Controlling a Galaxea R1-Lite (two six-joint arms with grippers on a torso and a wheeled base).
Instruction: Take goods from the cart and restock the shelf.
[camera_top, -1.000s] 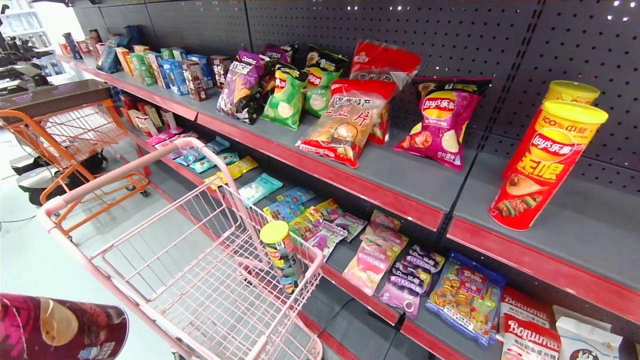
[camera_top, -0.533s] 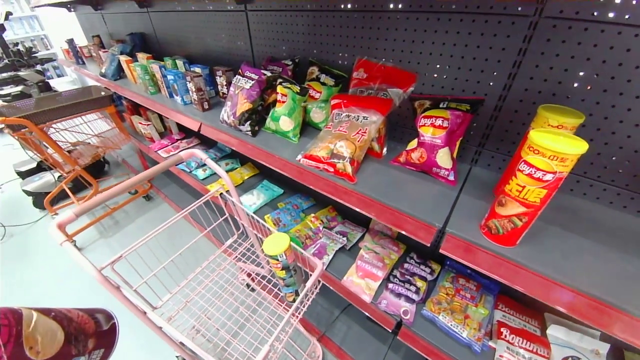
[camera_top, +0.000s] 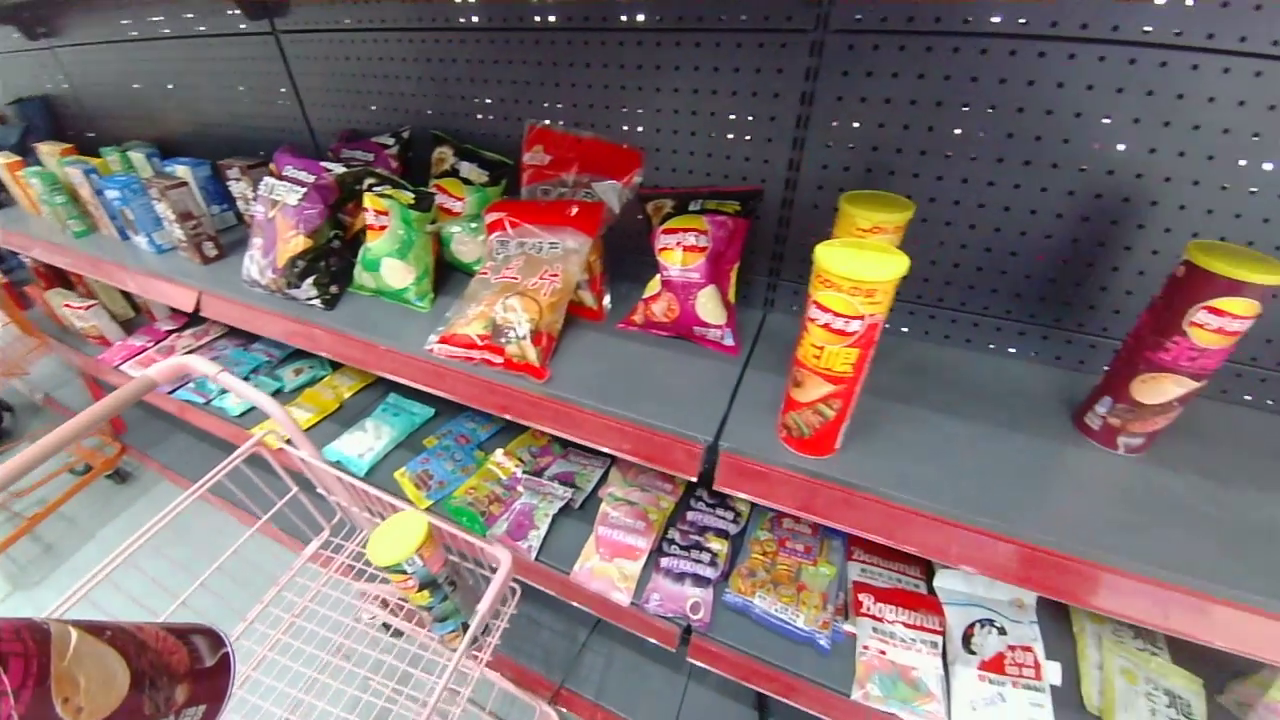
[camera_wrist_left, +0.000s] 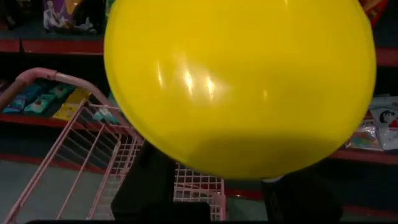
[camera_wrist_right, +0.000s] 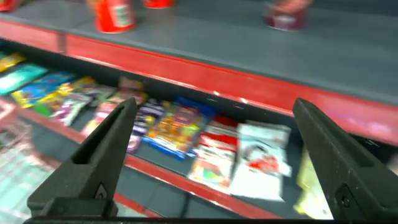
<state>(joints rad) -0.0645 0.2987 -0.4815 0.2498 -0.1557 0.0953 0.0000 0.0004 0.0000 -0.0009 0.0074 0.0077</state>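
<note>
Gripping maroon can (camera_top: 110, 668), left claw (camera_wrist_left: 221, 190)

Cans (camera_top: 843, 345) on upper shelf (camera_top: 980, 440), right of bags (camera_top: 690, 270); another can (camera_top: 415, 570) in cart (camera_top: 200, 375).

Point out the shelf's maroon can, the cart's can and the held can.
shelf's maroon can (camera_top: 1168, 350), head view, middle of its label.
cart's can (camera_top: 415, 570), head view, upper body.
held can (camera_wrist_left: 239, 81), left wrist view, yellow lid.

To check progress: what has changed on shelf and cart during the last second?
The head camera swung right, shifting the whole picture; a maroon can on the shelf came into view. No goods moved: the held can stays near the pink cart, the striped can inside it.
</note>
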